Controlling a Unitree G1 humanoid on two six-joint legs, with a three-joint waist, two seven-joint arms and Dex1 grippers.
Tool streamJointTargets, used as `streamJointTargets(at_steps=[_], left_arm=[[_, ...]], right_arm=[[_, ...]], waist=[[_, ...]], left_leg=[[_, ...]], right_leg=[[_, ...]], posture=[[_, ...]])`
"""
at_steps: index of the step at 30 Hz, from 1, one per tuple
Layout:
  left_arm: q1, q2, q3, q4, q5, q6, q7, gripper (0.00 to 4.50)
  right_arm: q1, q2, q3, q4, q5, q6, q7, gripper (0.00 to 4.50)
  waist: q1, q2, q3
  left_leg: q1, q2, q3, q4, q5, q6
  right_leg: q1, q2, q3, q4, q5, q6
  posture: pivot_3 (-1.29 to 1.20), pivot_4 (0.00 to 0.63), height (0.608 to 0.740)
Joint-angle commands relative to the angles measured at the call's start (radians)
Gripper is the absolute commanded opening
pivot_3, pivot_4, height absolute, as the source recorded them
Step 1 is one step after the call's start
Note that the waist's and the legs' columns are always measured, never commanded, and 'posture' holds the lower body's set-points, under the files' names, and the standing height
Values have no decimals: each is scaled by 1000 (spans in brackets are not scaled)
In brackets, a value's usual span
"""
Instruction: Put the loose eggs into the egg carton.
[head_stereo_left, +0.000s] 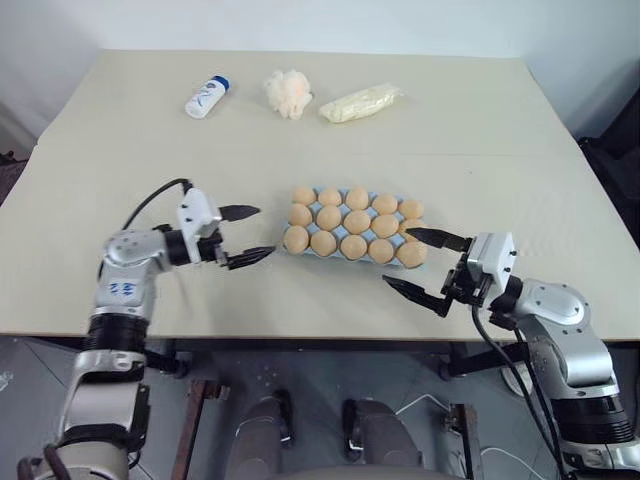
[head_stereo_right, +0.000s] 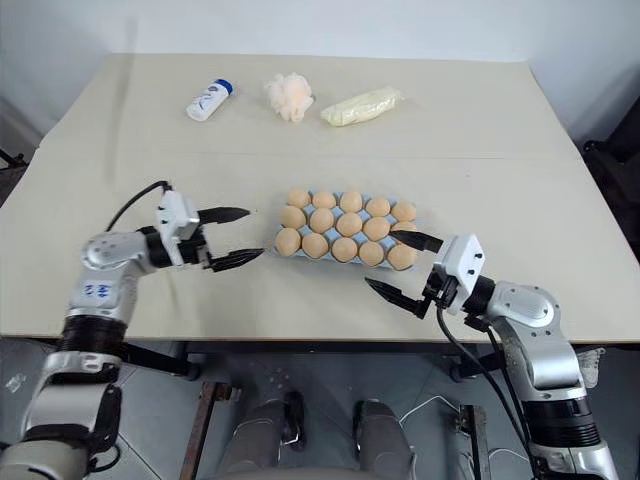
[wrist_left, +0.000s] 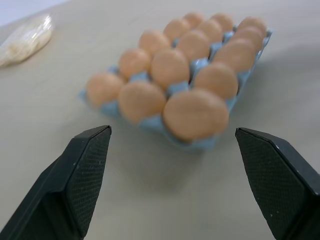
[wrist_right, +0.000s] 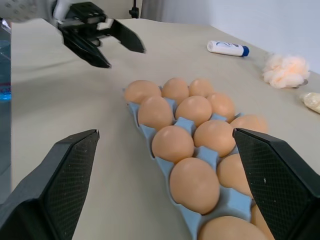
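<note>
The light-blue egg carton (wrist_left: 199, 145) lies mid-table, and every cup I can see holds a pale orange egg (head_stereo_left: 356, 222). The loose eggs are out of view: each egg I see sits in a cup. My left gripper (head_stereo_left: 263, 232) hovers just off the carton's left end, open and empty, with its fingers pointing at the nearest eggs. My right gripper (head_stereo_left: 397, 257) stands open and empty at the carton's near right corner, one finger (head_stereo_left: 432, 238) reaching over the corner egg. The right wrist view also shows the left gripper (wrist_right: 126, 57) beyond the carton (wrist_right: 186, 216).
Along the far side of the table lie a white bottle with a blue cap (head_stereo_left: 208, 97), a fluffy cream puff ball (head_stereo_left: 288, 93) and a pale yellow wrapped packet (head_stereo_left: 361, 102). The table's front edge runs just below both grippers.
</note>
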Motion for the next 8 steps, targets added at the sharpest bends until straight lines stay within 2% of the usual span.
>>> streamJointTargets(at_steps=[1,8], left_arm=[[56,60,64,-55,-41,36,-4,4229],[173,89,100,-135,-21,30,43,4229]], right_arm=[[-16,-20,-39,19,17,-21,24,4500],[-51,-12,-45,98,23,-30,53,4500]], waist=[[0,0,0],[4,0,0]], left_leg=[[0,0,0,-1,0,0],[0,-2,0,-8,0,0]], right_leg=[[0,0,0,-1,0,0],[0,-2,0,-8,-1,-1]], posture=[[0,150,740],[0,150,740]])
